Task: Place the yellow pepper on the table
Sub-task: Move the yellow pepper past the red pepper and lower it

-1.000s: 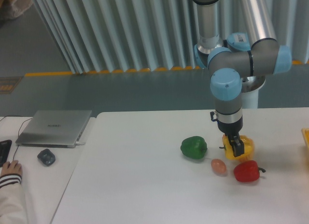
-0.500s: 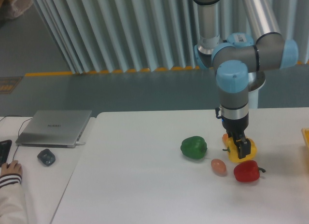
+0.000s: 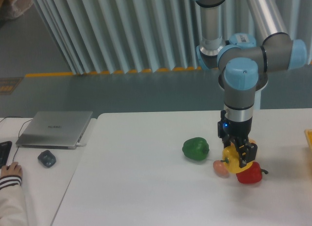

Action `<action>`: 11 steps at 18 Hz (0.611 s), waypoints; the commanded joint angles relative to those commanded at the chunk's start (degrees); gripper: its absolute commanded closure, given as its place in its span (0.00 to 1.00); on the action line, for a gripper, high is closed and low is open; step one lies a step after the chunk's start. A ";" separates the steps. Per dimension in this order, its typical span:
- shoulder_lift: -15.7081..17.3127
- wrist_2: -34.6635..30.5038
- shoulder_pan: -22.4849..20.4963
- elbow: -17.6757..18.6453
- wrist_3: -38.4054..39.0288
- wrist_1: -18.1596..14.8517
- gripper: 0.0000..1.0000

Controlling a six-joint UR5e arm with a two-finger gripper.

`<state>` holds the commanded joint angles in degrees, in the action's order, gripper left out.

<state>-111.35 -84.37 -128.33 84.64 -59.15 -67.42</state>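
Table (image 3: 146,187): large, white, flat top with a rounded far-left corner, filling the lower part of the view. Yellow pepper (image 3: 232,160): glossy, bright yellow, at the right-centre of the table, clamped in the gripper (image 3: 240,155); whether its underside touches the table cannot be told. Gripper: dark two-finger claw pointing straight down from the arm (image 3: 239,84), its fingers closed on the yellow pepper from above, one finger (image 3: 245,154) showing in front of the pepper's right side. Arm: grey tubes with light-blue joint caps, wrist standing vertical over the pepper. Red pepper (image 3: 250,174): on the table just right of and in front of the yellow pepper, apparently touching it, partly covered by it, short dark stem pointing right. Egg-like item (image 3: 219,168): small, pinkish-tan, rounded, on the table just left of and below the yellow pepper, seemingly in contact with it. Green pepper (image 3: 196,148): dark green, on the table left of the yellow pepper, apart from it. Side desk (image 3: 34,177): paler surface left of the table. Laptop (image 3: 55,128): silver, lid shut, on the side desk. Mouse (image 3: 47,158): dark, in front of the laptop. Hand (image 3: 10,170): a person's, with striped cuff, at the far-left edge of the side desk.
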 joint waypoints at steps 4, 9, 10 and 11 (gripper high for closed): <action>-1.94 -0.26 1.67 -0.44 3.32 1.94 0.43; -3.52 -2.19 2.81 -0.09 5.01 2.02 0.43; -3.61 -2.37 3.08 -0.09 5.18 2.11 0.43; -3.87 -2.37 3.08 -0.27 5.27 2.46 0.43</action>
<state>-115.22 -86.75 -125.24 84.38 -53.88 -64.95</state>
